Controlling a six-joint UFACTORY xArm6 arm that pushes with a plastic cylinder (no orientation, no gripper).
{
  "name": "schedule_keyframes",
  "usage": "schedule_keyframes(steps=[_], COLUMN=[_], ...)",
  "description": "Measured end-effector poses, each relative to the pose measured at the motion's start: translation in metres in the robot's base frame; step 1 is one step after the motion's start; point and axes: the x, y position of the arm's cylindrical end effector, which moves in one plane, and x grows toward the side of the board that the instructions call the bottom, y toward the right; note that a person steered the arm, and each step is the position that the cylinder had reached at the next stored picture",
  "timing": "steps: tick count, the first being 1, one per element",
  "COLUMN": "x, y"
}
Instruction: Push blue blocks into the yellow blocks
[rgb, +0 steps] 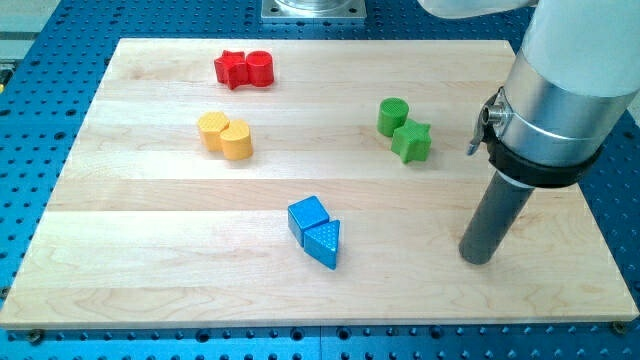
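Note:
Two blue blocks lie touching near the board's lower middle: a blue cube (307, 216) and a blue triangle (324, 243) just below and right of it. Two yellow blocks lie touching at the upper left: a yellow hexagon-like block (212, 129) and a yellow cylinder (236, 140). My tip (477, 258) rests on the board at the lower right, well to the right of the blue blocks and touching no block.
A red star (232, 68) and a red cylinder (259, 68) touch at the view's top left. A green cylinder (393, 115) and a green star (412, 141) touch at the upper right, above my tip. The wooden board (150, 260) lies on a blue perforated table.

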Motion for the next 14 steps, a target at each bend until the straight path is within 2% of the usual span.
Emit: schedule_keyframes(steps=[2, 4, 5, 6, 7, 8, 9, 11, 12, 13, 14], x=[0.001, 0.029, 0.013, 0.029, 0.018, -0.011, 0.057, 0.024, 0.006, 0.050, 0.023], y=[0.000, -0.036, -0.082, -0.091, -0.106, -0.130, -0.108, -0.179, -0.188, -0.142, -0.126])
